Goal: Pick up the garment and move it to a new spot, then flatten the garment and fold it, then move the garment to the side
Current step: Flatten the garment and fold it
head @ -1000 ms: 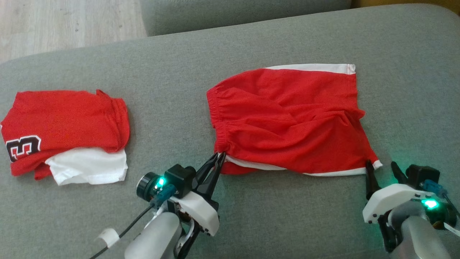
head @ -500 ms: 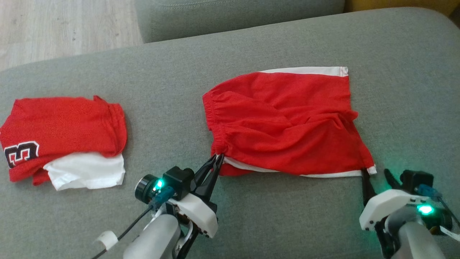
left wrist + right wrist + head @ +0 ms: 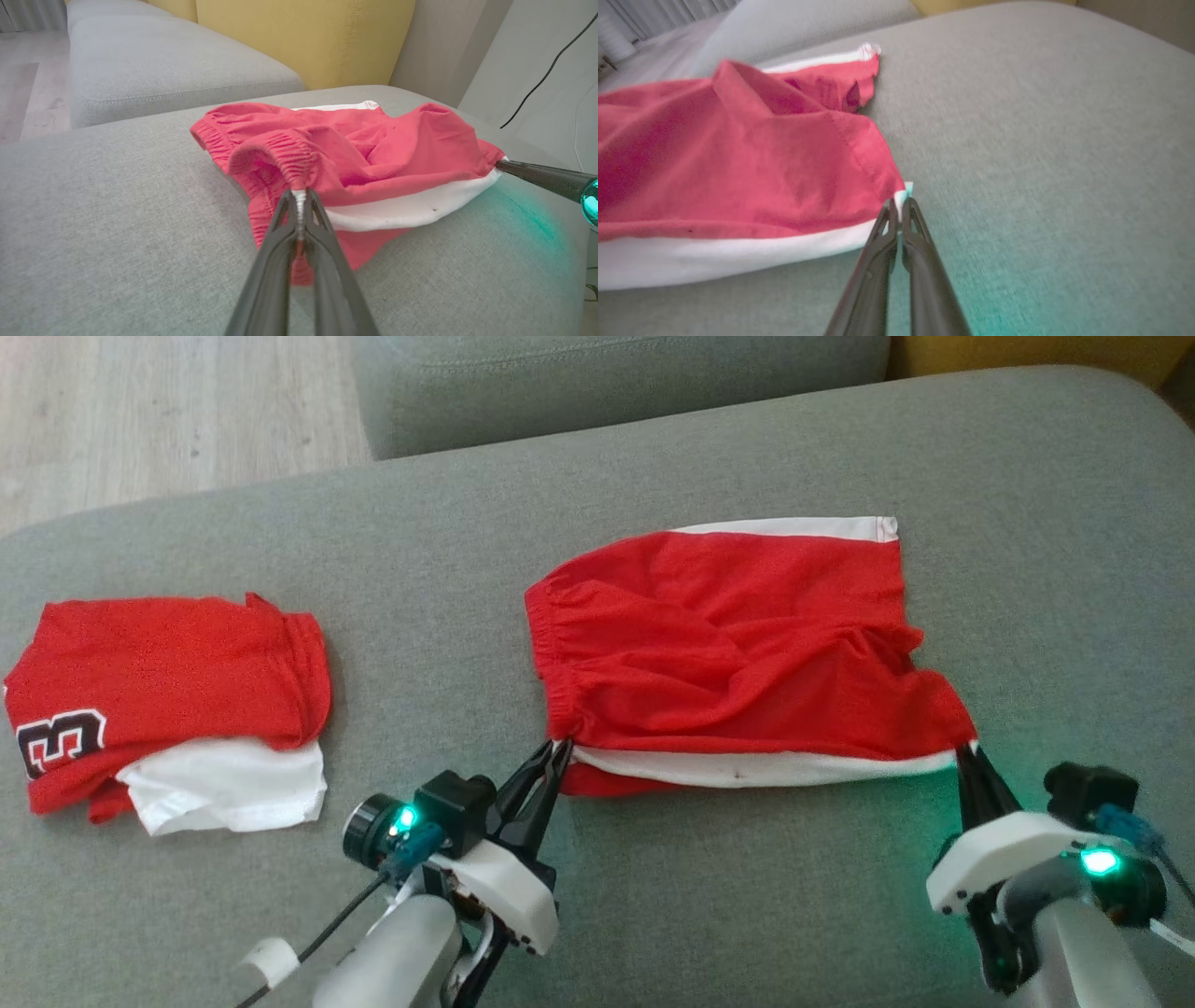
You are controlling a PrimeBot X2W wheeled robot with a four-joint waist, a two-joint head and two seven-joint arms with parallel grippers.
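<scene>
Head view: noted garment (image 3: 738,653) lying on sofa (image 3: 747,896), left hand (image 3: 558,749) pinched closed on waistband corner, right hand (image 3: 966,754) pinched closed on hem corner. Left wrist view: confirmed waistband grip. Right wrist view: blurred; confirmed hem grip.

On cushion (image 3: 448,541): garment (image 3: 728,635); folded pile (image 3: 168,700), perhaps jersey, left.
</scene>
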